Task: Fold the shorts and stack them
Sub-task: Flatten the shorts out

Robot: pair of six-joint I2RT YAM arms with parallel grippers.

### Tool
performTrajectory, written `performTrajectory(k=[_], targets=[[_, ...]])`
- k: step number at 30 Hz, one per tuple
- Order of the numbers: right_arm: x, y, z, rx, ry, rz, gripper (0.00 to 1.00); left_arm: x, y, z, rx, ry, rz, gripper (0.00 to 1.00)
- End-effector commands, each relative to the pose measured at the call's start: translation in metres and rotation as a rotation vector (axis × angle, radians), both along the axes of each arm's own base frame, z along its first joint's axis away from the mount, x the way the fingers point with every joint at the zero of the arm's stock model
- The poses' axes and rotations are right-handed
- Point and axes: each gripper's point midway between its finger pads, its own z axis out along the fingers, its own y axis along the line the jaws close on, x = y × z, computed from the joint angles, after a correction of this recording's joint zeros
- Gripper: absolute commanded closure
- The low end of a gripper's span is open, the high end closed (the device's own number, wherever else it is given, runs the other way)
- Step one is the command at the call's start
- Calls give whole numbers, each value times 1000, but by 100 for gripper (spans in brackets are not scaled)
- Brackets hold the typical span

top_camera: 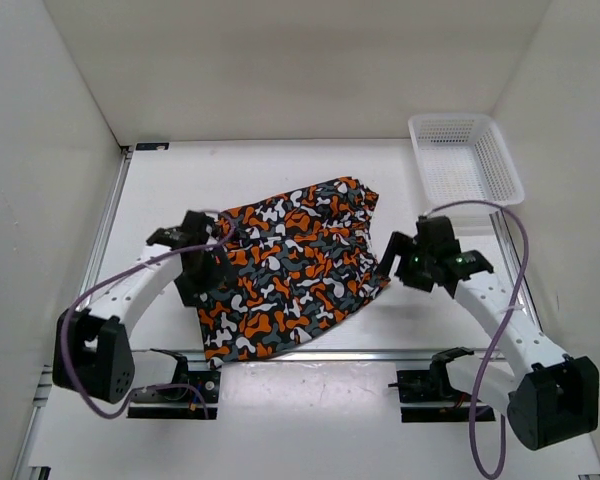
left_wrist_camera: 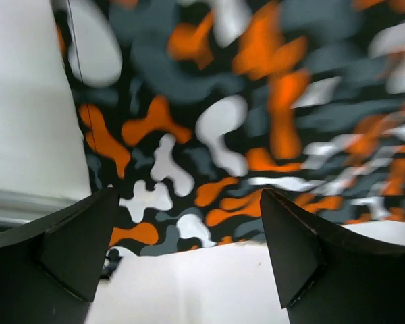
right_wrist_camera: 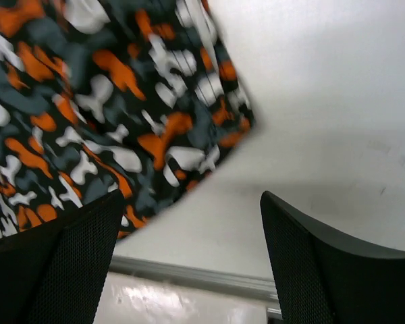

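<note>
The shorts (top_camera: 290, 268), printed in orange, white, grey and black blotches, lie spread flat in the middle of the white table. My left gripper (top_camera: 212, 262) hovers at their left edge, open, with nothing between its fingers. In the left wrist view the shorts (left_wrist_camera: 223, 121) fill the upper part, and the left gripper (left_wrist_camera: 189, 196) straddles their hem over bare table. My right gripper (top_camera: 393, 262) stands at the shorts' right edge, also open and empty. In the right wrist view the shorts (right_wrist_camera: 108, 115) lie to the upper left of the right gripper (right_wrist_camera: 192, 199).
A white plastic mesh basket (top_camera: 465, 160) stands at the back right. White walls enclose the table on three sides. A grey metal rail (top_camera: 380, 353) runs along the near edge, also seen as the rail (right_wrist_camera: 209, 277) below the right fingers.
</note>
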Motion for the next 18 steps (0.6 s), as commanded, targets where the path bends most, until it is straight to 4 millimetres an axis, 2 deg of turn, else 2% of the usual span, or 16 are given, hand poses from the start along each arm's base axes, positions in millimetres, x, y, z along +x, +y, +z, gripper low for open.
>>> performTrajectory(k=[1, 2, 3, 4, 5, 10, 11, 13, 14, 18], targets=[[-20, 4, -32, 105, 114, -120, 13, -3, -30, -29, -175, 49, 80, 5], [-23, 14, -34, 171, 142, -95, 11, -2, -33, -37, -178, 60, 94, 19], [-25, 17, -39, 201, 169, -93, 11, -3, -26, -46, -134, 75, 124, 38], [-29, 18, -51, 220, 220, -110, 11, -4, -26, -49, -116, 84, 129, 50], [-25, 22, -51, 240, 205, -97, 11, 3, -25, -49, -105, 68, 133, 61], [-11, 26, -61, 255, 184, -110, 25, 32, -25, -53, -49, 60, 106, 61], [-10, 26, -64, 253, 191, -111, 26, 34, -25, -66, -31, 108, 108, 61], [-4, 25, -75, 244, 220, -126, 29, 51, -30, -66, -25, 106, 81, 61], [-3, 25, -80, 242, 249, -140, 30, 52, -33, -78, -10, 145, 73, 61], [9, 29, -86, 254, 230, -144, 38, 78, -44, -88, -15, 164, 19, 62]])
